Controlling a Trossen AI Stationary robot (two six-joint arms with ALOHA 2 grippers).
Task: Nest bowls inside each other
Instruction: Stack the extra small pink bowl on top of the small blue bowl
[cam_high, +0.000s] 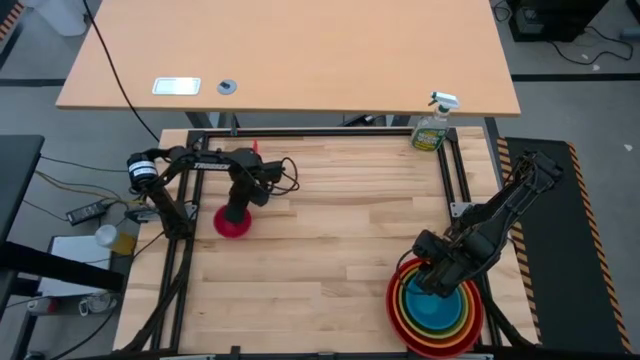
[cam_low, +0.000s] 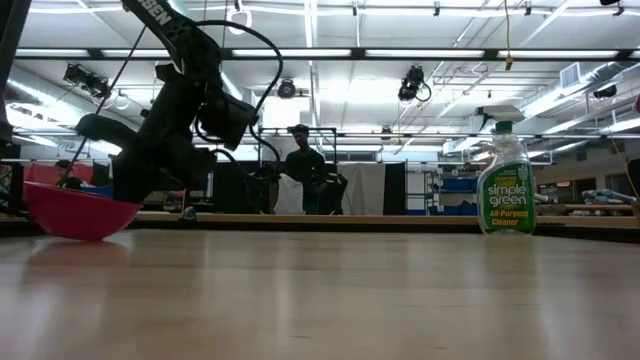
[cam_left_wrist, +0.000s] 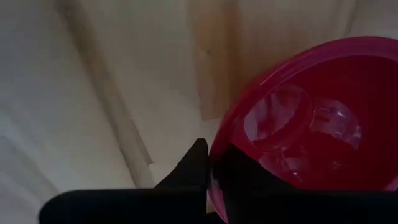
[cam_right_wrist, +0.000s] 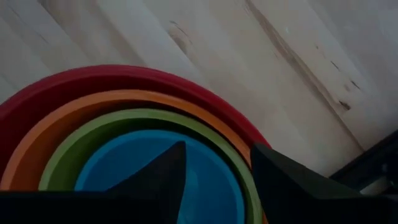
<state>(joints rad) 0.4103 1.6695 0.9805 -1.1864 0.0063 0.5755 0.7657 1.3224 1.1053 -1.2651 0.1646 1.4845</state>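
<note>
Four bowls, red (cam_high: 400, 318), orange (cam_high: 472, 308), lime green (cam_high: 408, 291) and blue (cam_high: 438, 311), sat nested near the surface's front right corner under the open right gripper (cam_high: 437, 283), while the left gripper (cam_high: 237, 214) pinched the rim of the remaining magenta bowl (cam_high: 232, 225) near the left edge.

Four glossy bowls are nested at the near right of the surface (cam_high: 330, 240): the red bowl (cam_high: 398, 318) outermost, then the orange bowl (cam_high: 404, 305), the lime green bowl (cam_high: 410, 297) and the blue bowl (cam_high: 440, 310) innermost. The small magenta pink bowl (cam_high: 231, 224) is seen apart at the left, slightly tilted, its rim pinched.
</note>
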